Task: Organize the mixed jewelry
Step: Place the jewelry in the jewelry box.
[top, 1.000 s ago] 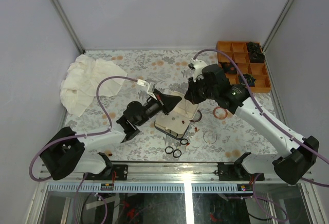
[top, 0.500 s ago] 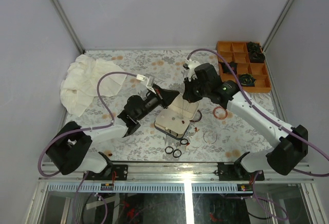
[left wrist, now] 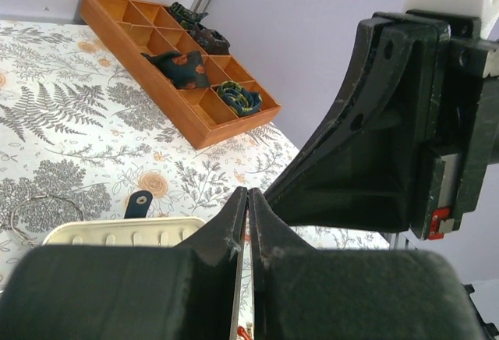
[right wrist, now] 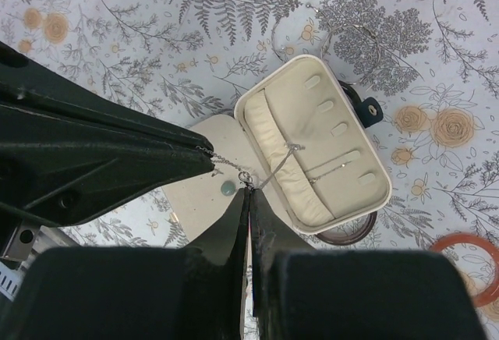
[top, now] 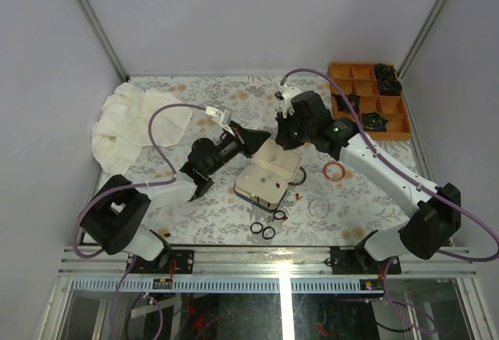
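Arms have drawn back toward twelve o'clock, baring the open case (top: 261, 185); left gripper (left wrist: 248, 200) and right gripper (right wrist: 248, 196) both pinch a thin chain (right wrist: 228, 166) strung between them. Loose rings (top: 263, 231) lie unsorted at the case's six o'clock.

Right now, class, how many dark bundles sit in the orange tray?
4. In the left wrist view: one at the orange tray's far end, one beside it, one mid-tray, one by the near end. None seems hidden.
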You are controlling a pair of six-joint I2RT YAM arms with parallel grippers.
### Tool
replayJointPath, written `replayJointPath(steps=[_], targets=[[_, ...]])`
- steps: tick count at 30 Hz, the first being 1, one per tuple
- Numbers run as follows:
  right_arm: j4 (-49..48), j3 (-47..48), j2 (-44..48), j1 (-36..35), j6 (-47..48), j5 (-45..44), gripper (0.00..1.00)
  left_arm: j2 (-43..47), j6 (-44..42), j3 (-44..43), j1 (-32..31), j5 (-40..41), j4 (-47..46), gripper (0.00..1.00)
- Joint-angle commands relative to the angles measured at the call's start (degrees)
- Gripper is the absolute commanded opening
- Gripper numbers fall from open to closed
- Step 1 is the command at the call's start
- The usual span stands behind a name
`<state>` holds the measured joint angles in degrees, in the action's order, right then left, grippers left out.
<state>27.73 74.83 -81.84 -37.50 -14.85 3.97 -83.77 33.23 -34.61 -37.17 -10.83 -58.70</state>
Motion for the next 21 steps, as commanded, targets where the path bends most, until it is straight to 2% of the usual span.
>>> replayJointPath(steps=[1, 21], targets=[[-2.46, 1.68, -1.05, -0.13, 1.16, -1.76, 0.0, -2.39, 0.66, -2.01, 1.19, -2.35, -6.74, 0.0], [-4.09, 1.69, -3.5, 0.9, 2.98, -4.93, 0.0, -6.68, 2.27, -2.98, 3.75, -4.97, -10.56, 0.0]])
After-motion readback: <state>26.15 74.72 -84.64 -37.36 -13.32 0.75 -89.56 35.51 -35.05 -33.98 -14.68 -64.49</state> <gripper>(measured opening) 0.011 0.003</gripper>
